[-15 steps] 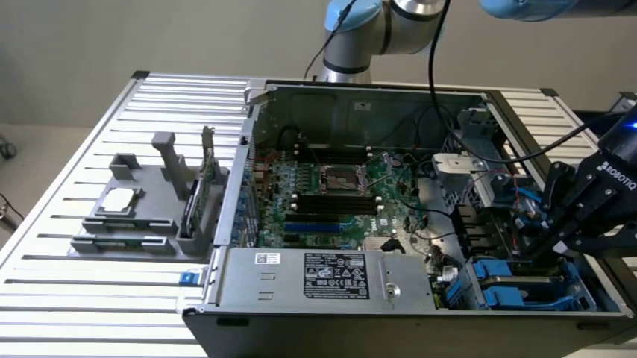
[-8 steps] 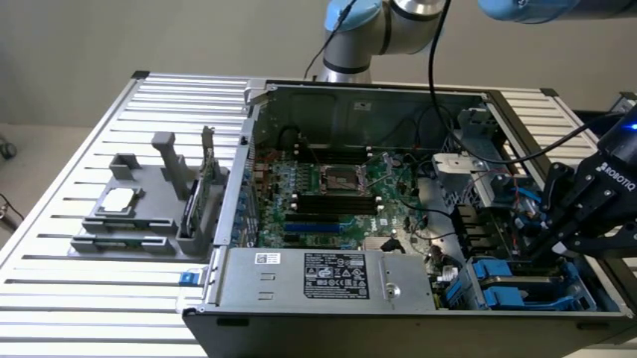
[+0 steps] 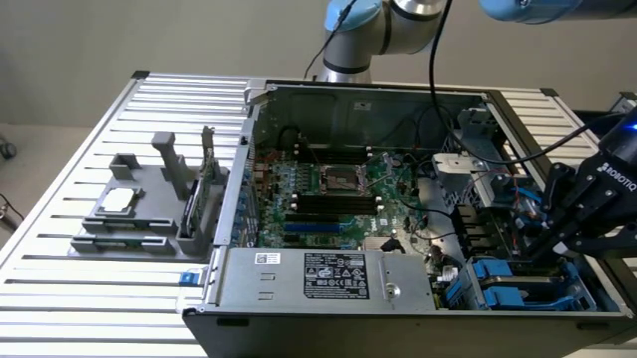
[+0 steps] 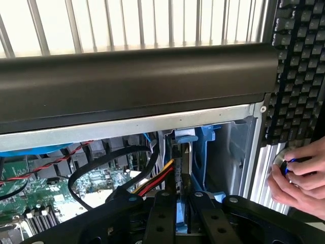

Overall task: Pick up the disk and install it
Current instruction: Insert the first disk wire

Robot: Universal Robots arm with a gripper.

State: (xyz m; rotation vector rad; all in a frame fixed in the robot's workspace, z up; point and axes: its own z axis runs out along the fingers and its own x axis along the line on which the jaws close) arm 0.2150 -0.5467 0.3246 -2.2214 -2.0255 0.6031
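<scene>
In the wrist view the disk (image 4: 186, 157) stands edge-on between my fingers. I see a thin silver edge with a blue carrier tab at its far end. My gripper (image 4: 183, 206) is shut on it, one black finger on each flat face. The disk's far end reaches into the blue plastic drive bay (image 4: 209, 152) at the corner of the open computer case. In the exterior view my gripper (image 3: 553, 250) hangs low inside the case at the exterior view's right, above the blue bay frames (image 3: 503, 287). The disk's label is hidden.
Red, yellow and black cables (image 4: 152, 180) run close beside the disk. A person's hand (image 4: 300, 175) holds a round knob just outside the case wall. The grey power supply box (image 3: 329, 280), the motherboard (image 3: 329, 190) and a grey fixture holding a small chip (image 3: 119, 200) lie toward the exterior view's left.
</scene>
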